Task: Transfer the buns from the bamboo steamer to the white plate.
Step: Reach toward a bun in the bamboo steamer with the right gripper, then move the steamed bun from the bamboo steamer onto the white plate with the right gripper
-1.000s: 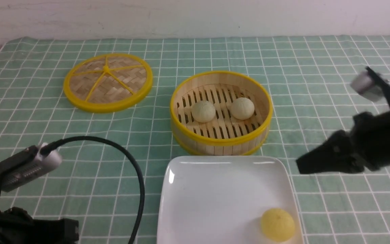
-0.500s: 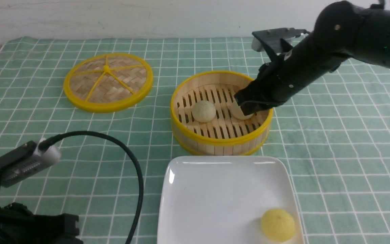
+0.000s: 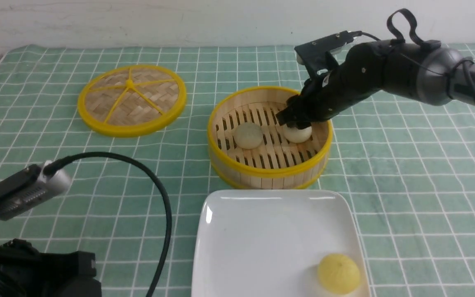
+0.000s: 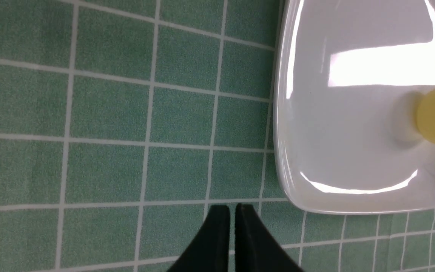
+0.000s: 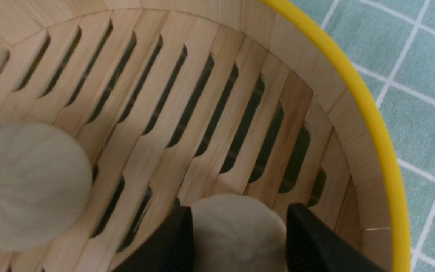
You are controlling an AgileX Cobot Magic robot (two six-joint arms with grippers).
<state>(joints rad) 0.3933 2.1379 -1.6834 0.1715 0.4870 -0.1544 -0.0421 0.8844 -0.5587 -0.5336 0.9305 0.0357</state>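
Right hand (image 5: 239,230), fingers apart, straddles the right-hand bun (image 3: 297,133) in the steamer (image 3: 268,170); bun sits between fingertips, grip unconfirmed. Left hand (image 4: 227,207), near-left, well away, fingers almost together.

Place: tabletop robot station, room type unclear
Counter (image 3: 406,222): green checked cloth
Backdrop: plain pale wall (image 3: 237,20)
Machinery: two cabled black robot arms (image 3: 402,70)
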